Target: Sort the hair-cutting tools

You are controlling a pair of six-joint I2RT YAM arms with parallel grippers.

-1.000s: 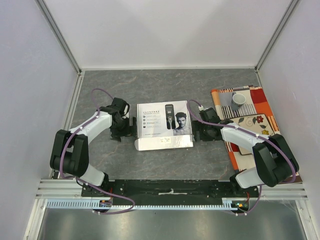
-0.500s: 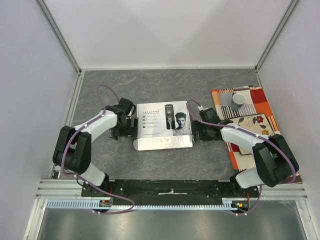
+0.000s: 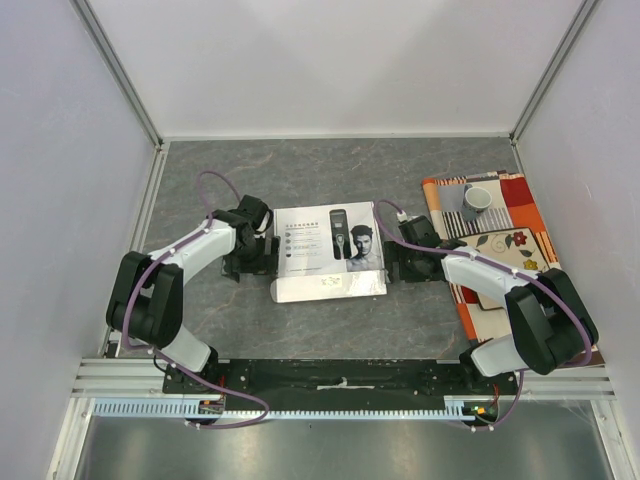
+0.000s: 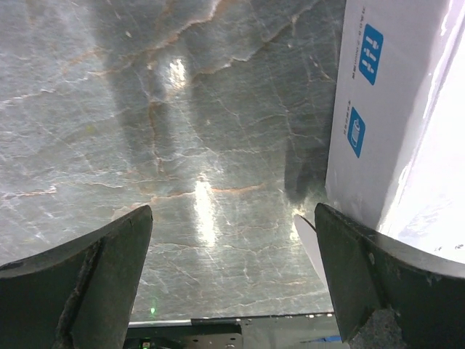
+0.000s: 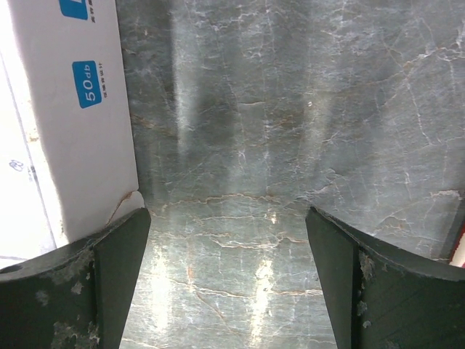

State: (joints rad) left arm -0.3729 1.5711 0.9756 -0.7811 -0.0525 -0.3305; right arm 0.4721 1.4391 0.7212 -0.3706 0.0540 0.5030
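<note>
The hair-cutting tools themselves are out of sight; only the closed white box (image 3: 330, 250) with its printed lid shows, at the table's middle. My left gripper (image 3: 262, 255) is open and empty against the box's left side; the box's white side wall with blue labels (image 4: 378, 123) fills the right of the left wrist view. My right gripper (image 3: 392, 262) is open and empty against the box's right side; that side wall (image 5: 80, 123) shows at the left of the right wrist view. Each gripper has one finger close beside the box, with bare table between the fingers.
A patterned orange-and-white mat (image 3: 500, 235) lies at the right with a grey cup (image 3: 477, 199) on its far end. Grey marbled tabletop (image 3: 330, 170) surrounds the box. White walls enclose the table on three sides.
My left gripper has turned slightly at the box's left side, and the box is in about the same place. The right arm has not moved.
</note>
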